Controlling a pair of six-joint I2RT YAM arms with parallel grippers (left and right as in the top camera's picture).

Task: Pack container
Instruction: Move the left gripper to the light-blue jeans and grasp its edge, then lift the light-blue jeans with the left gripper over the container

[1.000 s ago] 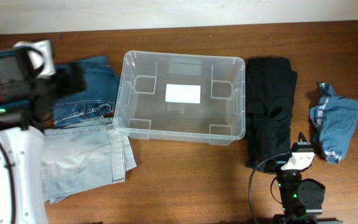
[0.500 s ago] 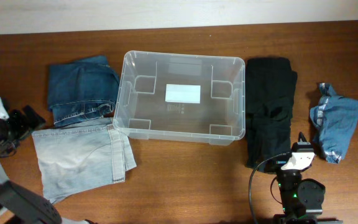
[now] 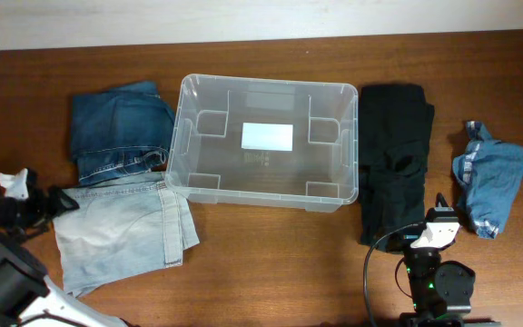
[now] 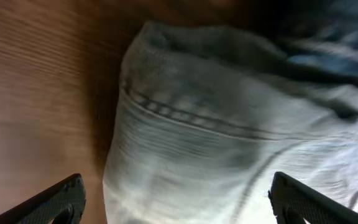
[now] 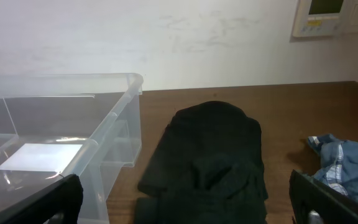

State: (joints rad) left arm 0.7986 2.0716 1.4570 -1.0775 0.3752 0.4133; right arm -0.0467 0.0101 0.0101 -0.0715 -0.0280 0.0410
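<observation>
Left arm lines up on the light-wash jeans; the container sits empty mid-table.

The left gripper hangs with its jaws spread wide and holding nothing, over the folded left edge of the light-wash jeans, which lie just front-left of the clear container. The right gripper is also wide open and empty, parked beside the black folded garment. A good grasp probably means dropping low enough to pinch every layer of the fold, not only the top one. The lift should then clear the thick rim, so the jeans land flat on the bottom.
</observation>
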